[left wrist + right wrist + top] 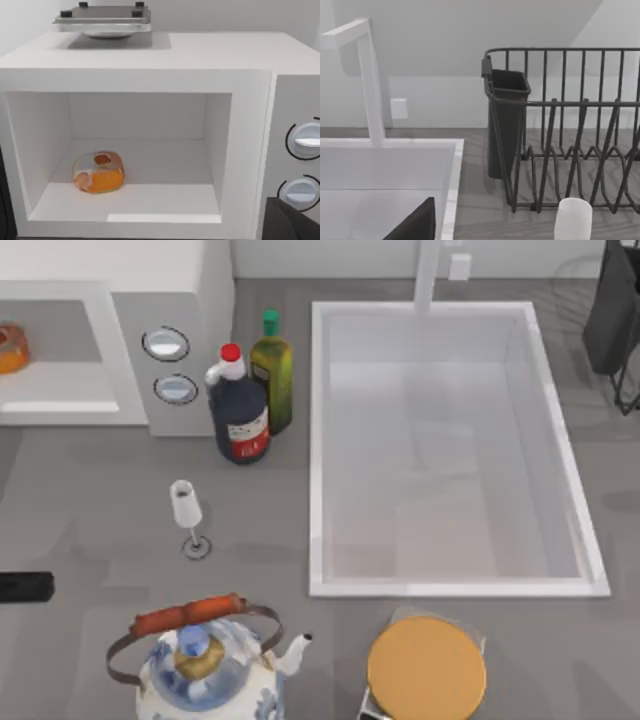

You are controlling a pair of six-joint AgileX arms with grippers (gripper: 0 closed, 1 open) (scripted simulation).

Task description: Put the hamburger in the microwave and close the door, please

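Inside the large white boxy microwave (pixel 150 125), the small orange-brown hamburger (pixel 98 172) on its translucent tray rests on the cavity floor, left of centre. Whether either end effector is released or clenched, I cannot tell.

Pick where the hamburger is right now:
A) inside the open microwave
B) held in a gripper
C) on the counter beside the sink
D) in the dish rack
A: the hamburger sits on the floor of the microwave, whose cavity stands open toward the left wrist camera.
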